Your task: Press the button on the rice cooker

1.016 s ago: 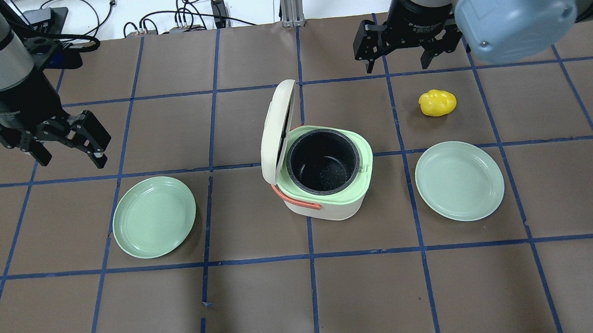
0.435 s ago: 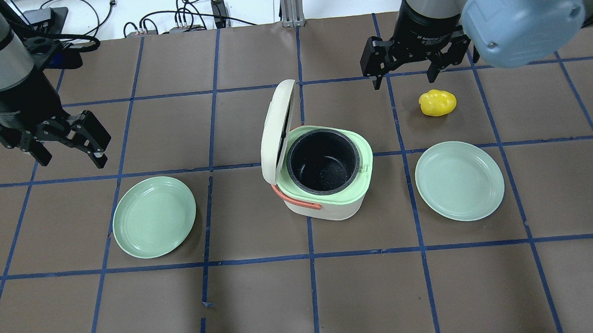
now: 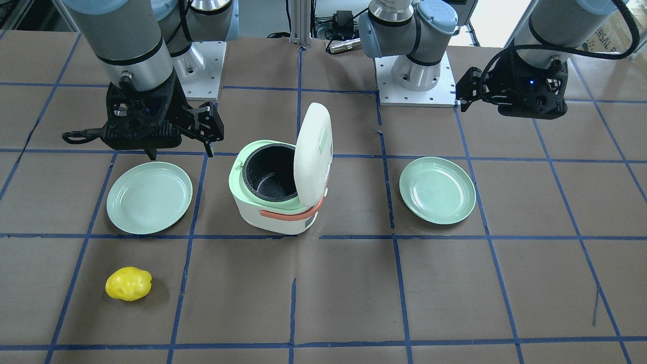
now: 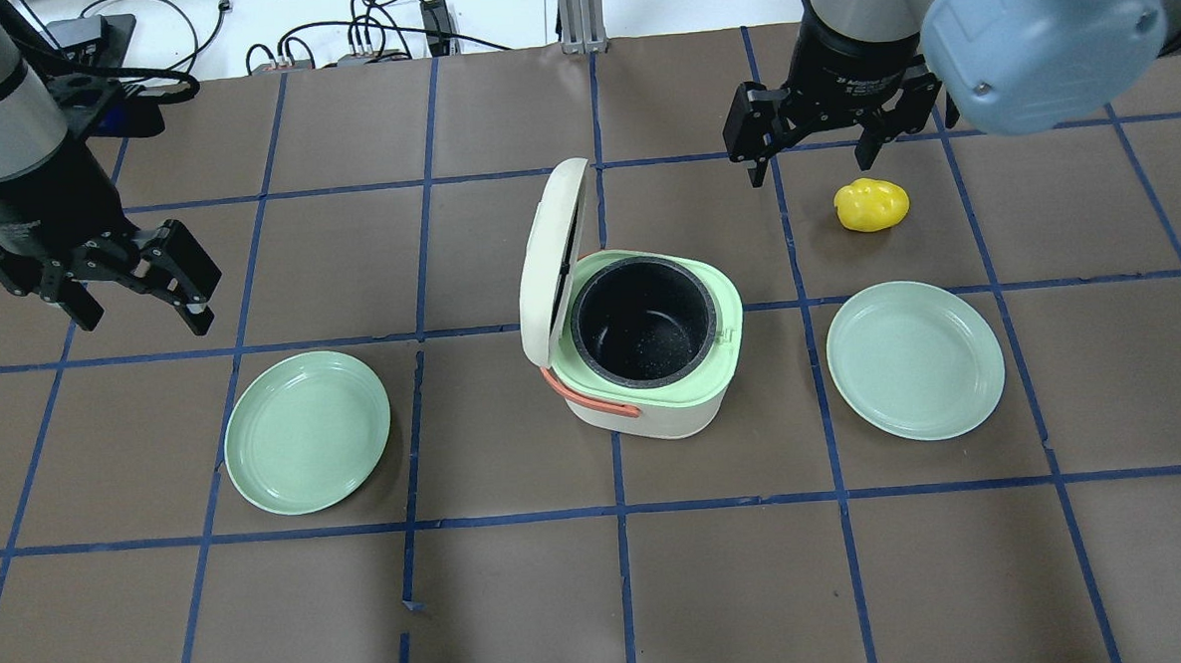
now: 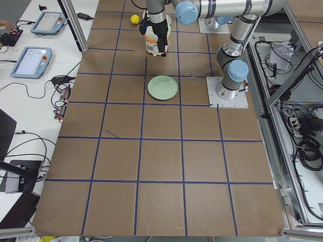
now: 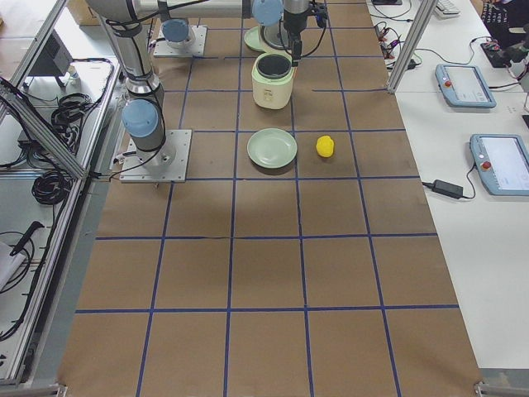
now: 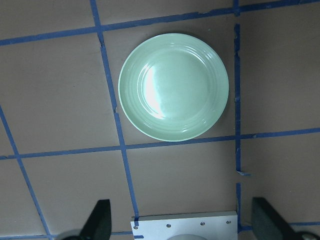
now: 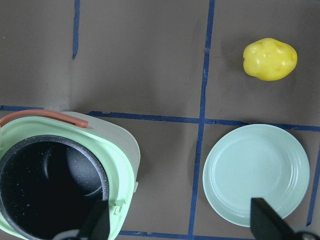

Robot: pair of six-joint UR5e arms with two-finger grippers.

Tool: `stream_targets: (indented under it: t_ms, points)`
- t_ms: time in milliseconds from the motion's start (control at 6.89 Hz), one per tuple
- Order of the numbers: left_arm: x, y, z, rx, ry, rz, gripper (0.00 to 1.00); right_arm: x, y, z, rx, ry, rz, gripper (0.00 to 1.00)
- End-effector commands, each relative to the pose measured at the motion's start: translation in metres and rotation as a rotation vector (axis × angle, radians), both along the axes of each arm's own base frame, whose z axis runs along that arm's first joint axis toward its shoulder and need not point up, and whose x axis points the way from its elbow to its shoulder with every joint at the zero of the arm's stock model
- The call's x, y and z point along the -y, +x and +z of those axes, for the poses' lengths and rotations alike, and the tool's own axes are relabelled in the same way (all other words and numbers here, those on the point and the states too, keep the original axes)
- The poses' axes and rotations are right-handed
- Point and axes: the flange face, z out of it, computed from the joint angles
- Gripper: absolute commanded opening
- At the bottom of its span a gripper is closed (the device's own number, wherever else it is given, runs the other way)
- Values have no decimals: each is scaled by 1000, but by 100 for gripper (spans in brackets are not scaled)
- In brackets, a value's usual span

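Observation:
The rice cooker [image 4: 654, 408] stands at mid-table, cream-white with an orange-pink handle and a mint-green rim. Its lid [image 4: 550, 258] stands open and upright, and the black inner pot [image 4: 643, 319] is empty. It also shows in the front-facing view [image 3: 275, 215] and the right wrist view [image 8: 112, 140]. No button shows plainly. My right gripper [image 4: 810, 162] is open and empty, up in the air to the cooker's right. My left gripper [image 4: 141, 311] is open and empty, well left of the cooker, over a plate.
Two mint-green plates lie on either side of the cooker, the left plate [image 4: 307, 431] and the right plate [image 4: 915, 359]. A yellow potato-like toy [image 4: 872, 205] lies beyond the right plate. Blue tape lines grid the brown table.
My right gripper has shifted a little down and to the right in the overhead view, nearer the yellow toy. The left arm, cooker and plates have not moved.

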Motion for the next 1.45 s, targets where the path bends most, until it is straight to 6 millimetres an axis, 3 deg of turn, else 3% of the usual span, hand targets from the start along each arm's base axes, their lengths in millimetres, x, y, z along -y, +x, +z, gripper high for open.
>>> stream_targets:
  t_ms: [0,1306]
  points:
    - [0,0,0,0,0,0,100,0,0,-2,-2,4,40,100]
    - [0,0,0,0,0,0,100,-7,-5,-12,5,28,27,100]
